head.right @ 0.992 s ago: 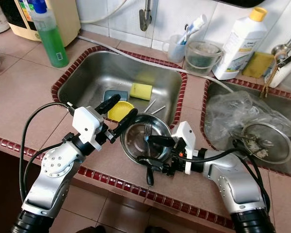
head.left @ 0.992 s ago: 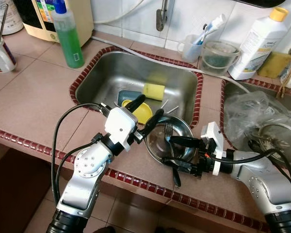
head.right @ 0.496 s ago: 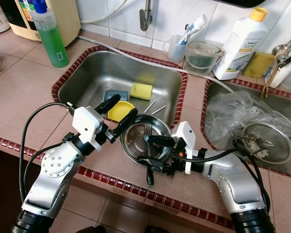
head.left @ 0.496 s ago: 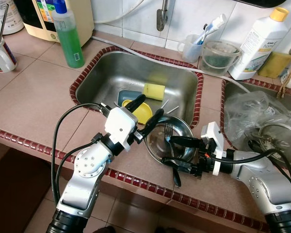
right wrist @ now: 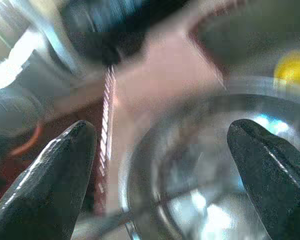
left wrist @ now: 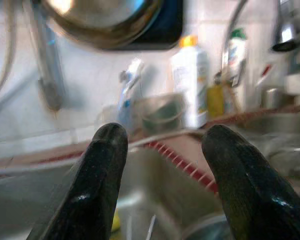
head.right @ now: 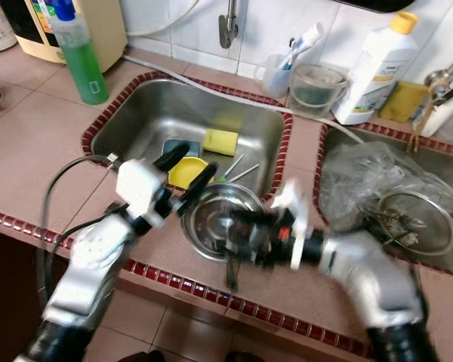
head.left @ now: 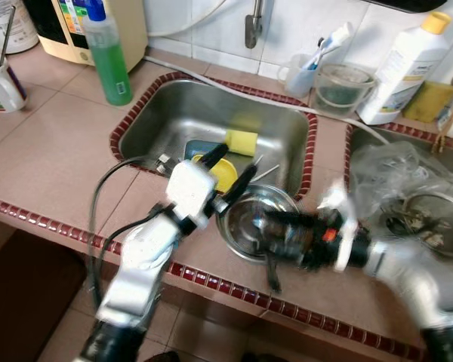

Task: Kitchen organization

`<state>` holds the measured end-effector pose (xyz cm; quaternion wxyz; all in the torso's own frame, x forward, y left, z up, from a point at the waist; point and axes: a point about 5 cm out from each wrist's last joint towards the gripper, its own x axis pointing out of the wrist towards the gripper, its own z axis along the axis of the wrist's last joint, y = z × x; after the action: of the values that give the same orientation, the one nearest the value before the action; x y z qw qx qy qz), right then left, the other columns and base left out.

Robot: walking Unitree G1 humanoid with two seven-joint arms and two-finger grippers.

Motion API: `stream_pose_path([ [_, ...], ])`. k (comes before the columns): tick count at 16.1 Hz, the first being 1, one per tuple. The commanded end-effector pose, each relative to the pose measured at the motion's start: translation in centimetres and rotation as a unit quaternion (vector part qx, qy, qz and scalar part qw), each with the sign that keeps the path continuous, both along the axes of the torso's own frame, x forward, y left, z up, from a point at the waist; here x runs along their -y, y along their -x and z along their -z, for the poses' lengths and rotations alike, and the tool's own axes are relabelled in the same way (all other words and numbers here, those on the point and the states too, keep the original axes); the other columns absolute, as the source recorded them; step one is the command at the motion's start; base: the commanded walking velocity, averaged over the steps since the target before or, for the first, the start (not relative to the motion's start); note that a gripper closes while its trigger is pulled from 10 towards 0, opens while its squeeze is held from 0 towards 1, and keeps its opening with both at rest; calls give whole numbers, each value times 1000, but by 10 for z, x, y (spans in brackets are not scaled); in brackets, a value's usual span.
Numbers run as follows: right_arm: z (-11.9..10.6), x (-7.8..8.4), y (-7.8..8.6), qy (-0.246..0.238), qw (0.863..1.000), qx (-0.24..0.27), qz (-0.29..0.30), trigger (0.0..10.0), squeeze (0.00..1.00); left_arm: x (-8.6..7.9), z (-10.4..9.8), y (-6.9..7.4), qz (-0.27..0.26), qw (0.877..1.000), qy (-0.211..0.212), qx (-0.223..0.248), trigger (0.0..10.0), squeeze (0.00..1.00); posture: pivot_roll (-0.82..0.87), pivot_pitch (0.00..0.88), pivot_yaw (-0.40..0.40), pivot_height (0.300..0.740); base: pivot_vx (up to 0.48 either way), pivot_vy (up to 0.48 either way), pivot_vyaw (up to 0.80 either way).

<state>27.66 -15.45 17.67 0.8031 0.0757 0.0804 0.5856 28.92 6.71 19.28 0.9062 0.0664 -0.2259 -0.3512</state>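
Left pincer (head.left: 228,164) seen spread wide, holding nothing, raised above the far rim of the round shiny steel bowl (head.left: 245,222). Right pincer (right wrist: 165,165), blurred, also spread wide, its black fingers (right wrist: 55,175) placed over the right part of the bowl, which is set on the pinkish tiled table (head.left: 53,166) at the front lip of the stainless steel sink (head.left: 181,113). Beyond the left pincer, inside the sink, a yellow rectangular sponge (head.left: 241,141) and a yellow round lid (head.left: 225,173) are noted. Further off, a green liquid soap bottle (head.left: 109,56) is seen upright.
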Motion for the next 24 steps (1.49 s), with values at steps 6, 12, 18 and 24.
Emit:
stream_pose_path([
  [6, -10, 4, 2, -14, 1000, -9, 1, 10000, 0, 2, 2, -1, 3, 1000, -3, 3, 10000, 0, -101, 123, -82, 740, 0, 0, 0],
  [12, -23, 6, 28, -2, 995, 87, 56, 10000, 0, -7, 8, -8, -18, 1000, -22, -10, 10000, 0, -108, 116, -66, 740, 0, 0, 0],
  [18, -6, 5, 61, 67, 993, 100, 0, 10000, 0, -2, 5, -12, -5, 1000, -18, -7, 10000, 0, -129, 114, -47, 740, 0, 0, 0],
  [24, 15, 14, 68, 175, 972, 138, -73, 10000, 0, 4, 5, -11, -5, 1000, -6, -6, 10000, 0, -132, 113, -67, 740, 0, 0, 0],
])
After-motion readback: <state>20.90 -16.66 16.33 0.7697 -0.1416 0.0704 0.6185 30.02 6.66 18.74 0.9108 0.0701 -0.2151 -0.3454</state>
